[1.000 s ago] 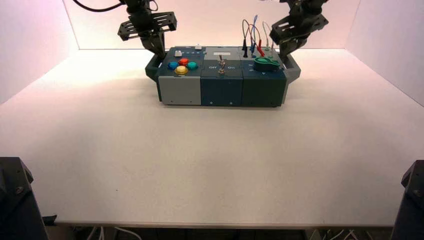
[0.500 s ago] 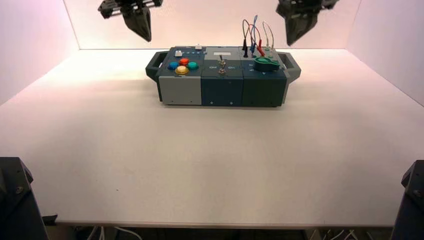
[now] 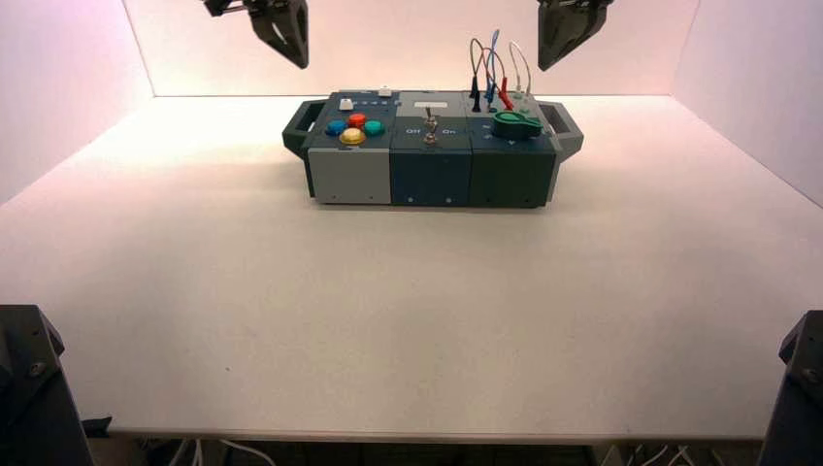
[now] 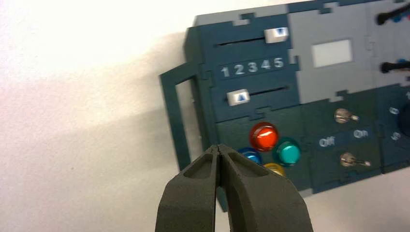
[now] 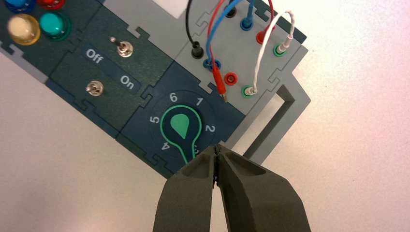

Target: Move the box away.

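The big dark box [image 3: 430, 175] sits on the far part of the white worktop [image 3: 417, 311], toward twelve o'clock. The left gripper [image 4: 219, 147] is up at eleven o'clock, above the box's left handle [image 3: 304, 126], and the right gripper [image 5: 216, 146] is up at one o'clock, above its right handle [image 3: 568, 128]. Both have their jaws closed, with nothing in them.

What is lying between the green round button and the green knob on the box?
Two metal toggle switches with the "Off" and "On" lettering, as the right wrist view shows.
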Tool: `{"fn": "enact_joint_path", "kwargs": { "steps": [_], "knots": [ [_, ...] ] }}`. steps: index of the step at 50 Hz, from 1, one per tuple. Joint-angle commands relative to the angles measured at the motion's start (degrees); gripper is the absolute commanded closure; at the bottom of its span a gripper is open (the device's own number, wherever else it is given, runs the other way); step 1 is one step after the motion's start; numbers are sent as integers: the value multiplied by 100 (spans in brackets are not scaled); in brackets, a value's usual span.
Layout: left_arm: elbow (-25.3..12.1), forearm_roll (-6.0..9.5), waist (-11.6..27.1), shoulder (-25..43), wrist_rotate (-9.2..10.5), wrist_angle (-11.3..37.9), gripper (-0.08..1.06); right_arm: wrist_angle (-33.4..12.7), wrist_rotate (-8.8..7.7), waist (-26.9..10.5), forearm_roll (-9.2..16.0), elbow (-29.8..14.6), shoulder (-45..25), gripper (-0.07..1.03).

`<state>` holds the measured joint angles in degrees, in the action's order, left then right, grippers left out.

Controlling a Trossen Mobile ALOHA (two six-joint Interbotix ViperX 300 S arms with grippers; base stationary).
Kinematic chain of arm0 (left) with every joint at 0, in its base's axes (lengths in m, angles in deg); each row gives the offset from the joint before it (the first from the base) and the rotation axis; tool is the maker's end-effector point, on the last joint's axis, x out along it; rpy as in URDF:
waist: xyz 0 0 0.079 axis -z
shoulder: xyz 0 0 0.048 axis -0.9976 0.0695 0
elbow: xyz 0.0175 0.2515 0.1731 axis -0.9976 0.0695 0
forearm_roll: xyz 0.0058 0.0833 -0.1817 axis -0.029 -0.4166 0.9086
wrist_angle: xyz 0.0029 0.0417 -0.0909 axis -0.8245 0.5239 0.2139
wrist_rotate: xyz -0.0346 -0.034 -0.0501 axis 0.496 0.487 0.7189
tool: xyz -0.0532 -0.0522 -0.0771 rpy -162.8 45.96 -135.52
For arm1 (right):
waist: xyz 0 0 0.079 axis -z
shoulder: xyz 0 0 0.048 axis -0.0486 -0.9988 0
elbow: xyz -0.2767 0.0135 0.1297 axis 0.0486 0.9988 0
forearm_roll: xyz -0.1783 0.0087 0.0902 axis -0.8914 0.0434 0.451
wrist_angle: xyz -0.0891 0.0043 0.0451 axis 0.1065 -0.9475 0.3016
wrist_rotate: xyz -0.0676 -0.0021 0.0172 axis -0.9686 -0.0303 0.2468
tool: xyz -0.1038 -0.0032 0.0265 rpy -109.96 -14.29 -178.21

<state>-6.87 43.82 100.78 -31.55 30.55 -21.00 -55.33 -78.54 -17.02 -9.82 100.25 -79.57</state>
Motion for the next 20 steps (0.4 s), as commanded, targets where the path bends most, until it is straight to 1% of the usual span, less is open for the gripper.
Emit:
{"fn": "enact_joint_path", "kwargs": {
  "steps": [1, 6, 20],
  "knots": [
    [-105, -9, -18, -290, -18, -9, 101, 114, -44, -26, 35, -35, 229, 98],
    [-53, -9, -18, -369, -18, -44, 101, 141, -44, -18, 26, -26, 255, 98],
    [105, -9, -18, -316, -35, -114, 101, 141, -44, -18, 35, 18, 334, 98]
  ]
}}
